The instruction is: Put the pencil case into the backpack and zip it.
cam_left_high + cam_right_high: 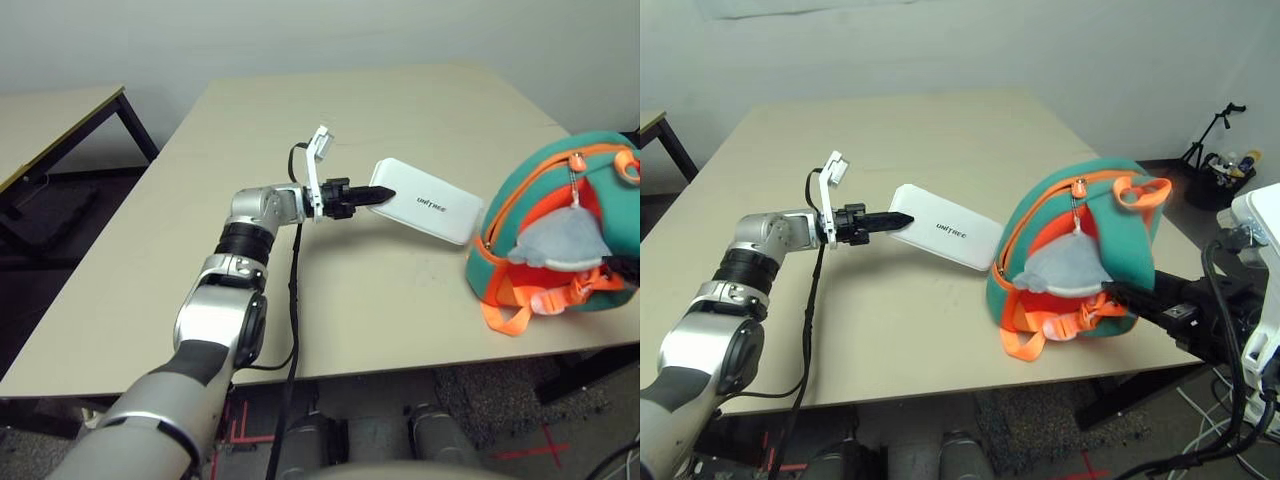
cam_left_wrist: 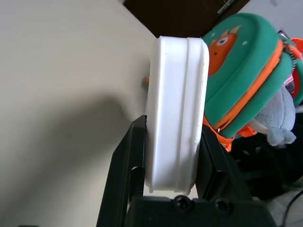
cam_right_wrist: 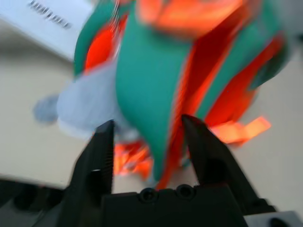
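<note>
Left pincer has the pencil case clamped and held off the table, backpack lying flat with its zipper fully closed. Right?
Not quite. The left pincer does clamp the pencil case off the table, but the backpack stands upright with its zipper open, its orange inside showing in the right eye view.

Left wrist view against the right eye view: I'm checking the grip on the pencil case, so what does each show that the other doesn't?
The left wrist view alone shows the pencil case edge-on, pinched between two black fingers, and an orange animal print on the backpack's teal side. The right eye view alone shows the case's flat face with its lettering, lifted off the table, the backpack's open orange-lined mouth, and the right gripper by the backpack, fingers apart. Both show the left gripper holding the case and the grey plush charm.
</note>
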